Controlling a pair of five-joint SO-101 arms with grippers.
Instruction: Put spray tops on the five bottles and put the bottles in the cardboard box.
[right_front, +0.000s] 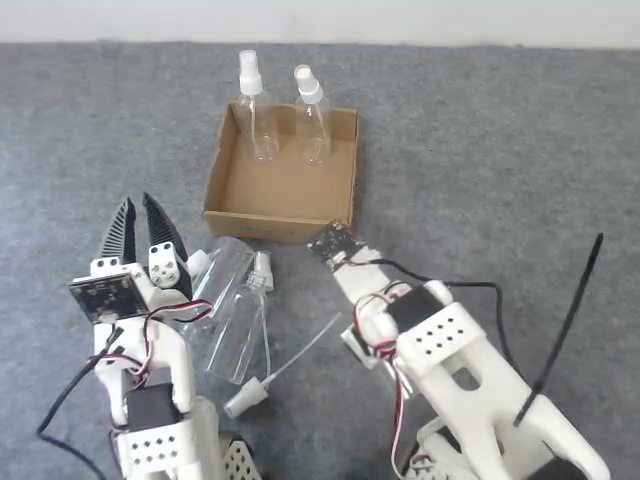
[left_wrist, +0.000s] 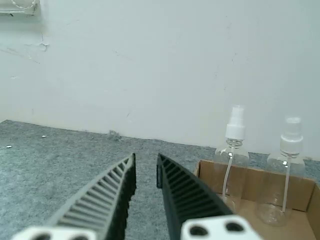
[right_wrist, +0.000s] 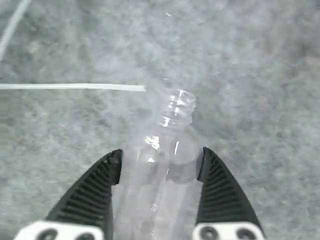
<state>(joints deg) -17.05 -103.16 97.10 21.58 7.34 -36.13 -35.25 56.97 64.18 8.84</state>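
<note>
Pinches uncapped clear bottle (right_wrist: 176, 112) in right gripper (right_wrist: 160, 154); holds left gripper (left_wrist: 146, 159) slightly spread, over table's (right_front: 520, 130) left side, toward the far wall.

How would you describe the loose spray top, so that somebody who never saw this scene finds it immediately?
Find the cardboard box at the far middle of the grey table; before it, clear bottles lie on their sides. Nearer the camera than these lies the loose spray top. It sits on no bottle, and its long thin tube lies bare on the table.
</note>
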